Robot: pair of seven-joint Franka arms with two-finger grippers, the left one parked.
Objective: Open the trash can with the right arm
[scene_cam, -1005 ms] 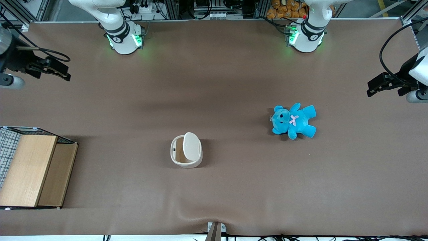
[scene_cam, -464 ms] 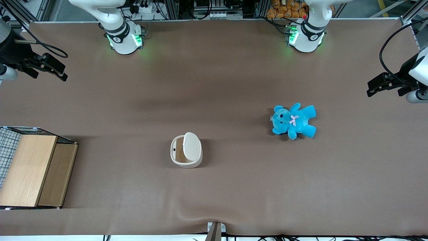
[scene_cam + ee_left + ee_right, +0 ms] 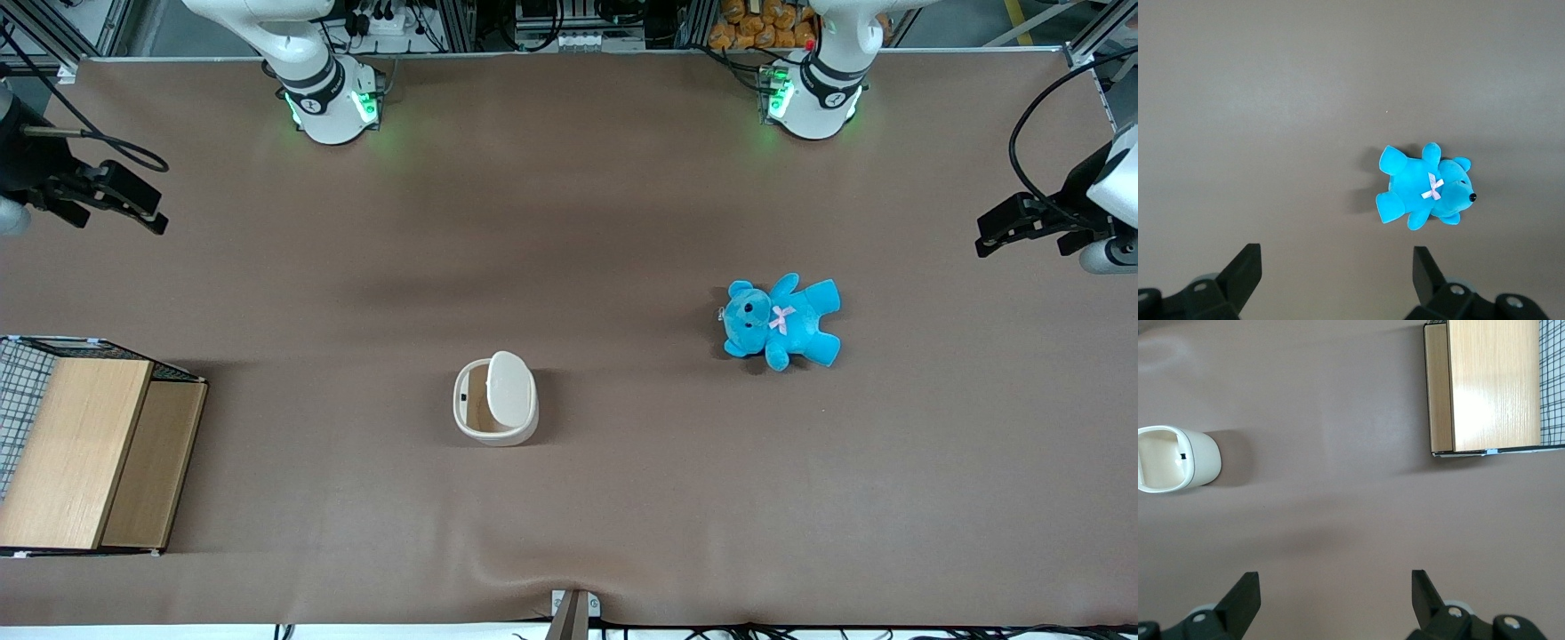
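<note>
- Your black two-finger gripper (image 3: pixel 142 213) on the white jointed right arm (image 3: pixel 18 160) hangs over the working arm's end of the tabletop (image 3: pixel 569 222), farther from the front camera than the box. Its fingers (image 3: pixel 1245 597) are spread wide apart with nothing between them.
- The light wooden box with wire mesh (image 3: pixel 84 453) sits at that same end of the brown tabletop, close to the edge nearest the front camera.
- The small cream-white rounded-square plastic trash can (image 3: pixel 495 400) stands about mid-tabletop, well apart from the gripper. You can see its smooth lid (image 3: pixel 510 387) tipped up, showing the tan inside (image 3: pixel 476 400).
- The bright blue plush teddy bear with a pink bow (image 3: pixel 782 322) lies toward the parked arm's end, farther from the front camera than the trash can.
</note>
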